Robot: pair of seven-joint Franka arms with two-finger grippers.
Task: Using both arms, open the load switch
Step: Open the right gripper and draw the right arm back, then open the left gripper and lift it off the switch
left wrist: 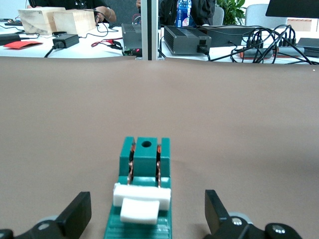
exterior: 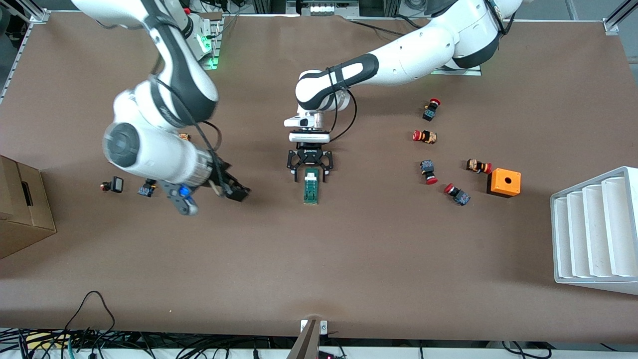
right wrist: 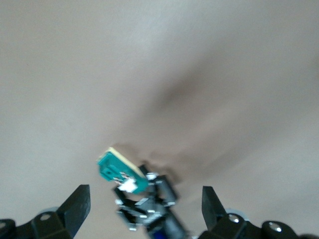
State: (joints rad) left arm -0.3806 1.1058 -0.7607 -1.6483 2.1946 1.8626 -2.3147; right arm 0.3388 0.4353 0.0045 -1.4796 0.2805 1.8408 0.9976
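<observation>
The load switch, a slim green block with a white end piece, lies flat on the brown table near its middle. My left gripper stands open with a finger on either side of the white end, touching neither side; the left wrist view shows the switch running out from between the open fingers. My right gripper hangs open and empty over bare table, off the switch toward the right arm's end. The right wrist view shows the switch with the left gripper at its end.
Several red-capped push buttons and an orange cube lie toward the left arm's end, with a white ribbed rack at that table edge. Small dark parts and a cardboard box sit at the right arm's end.
</observation>
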